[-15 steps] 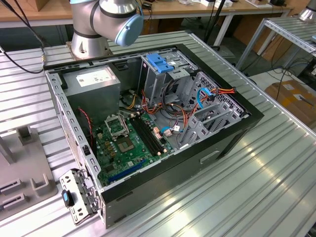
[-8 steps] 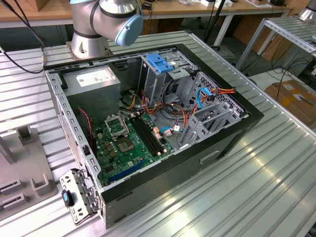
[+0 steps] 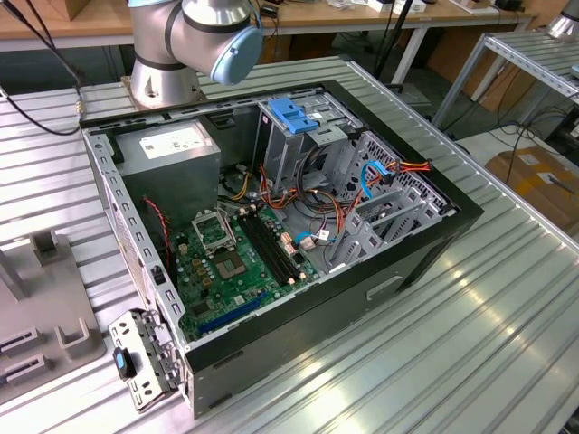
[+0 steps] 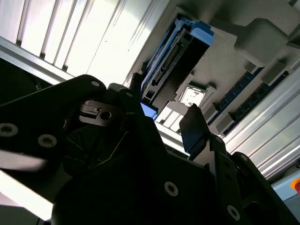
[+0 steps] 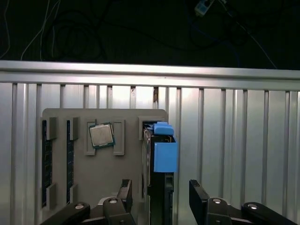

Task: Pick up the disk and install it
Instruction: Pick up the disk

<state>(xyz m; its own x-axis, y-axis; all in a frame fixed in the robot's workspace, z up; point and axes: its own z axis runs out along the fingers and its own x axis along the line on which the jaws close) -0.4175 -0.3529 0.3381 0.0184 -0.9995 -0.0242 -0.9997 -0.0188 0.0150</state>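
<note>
The disk (image 5: pixel 165 155) stands on edge in a slot of a grey holder plate (image 5: pixel 126 178), its bright blue carrier rail uppermost. My gripper (image 5: pixel 161 194) hangs just above it, open. One black finger (image 5: pixel 125 190) and the other finger (image 5: pixel 199 196) sit on either side of the disk, each with a gap. In the second wrist view the disk (image 4: pixel 174 49) appears beyond the dark gripper body, past one finger (image 4: pixel 194 125). The open computer case (image 3: pixel 452 221) lies on the metal table, with a drive cage carrying a blue latch (image 3: pixel 294 113) near its back.
The holder plate also carries a processor chip (image 5: pixel 101 135) and memory sticks (image 5: pixel 47 161). Inside the case are a grey power supply (image 3: pixel 172 149), a green motherboard (image 3: pixel 231 267) and loose cables (image 3: pixel 380 176). The arm's base (image 3: pixel 172 54) stands behind the case. A table rail (image 5: pixel 150 72) runs past the plate.
</note>
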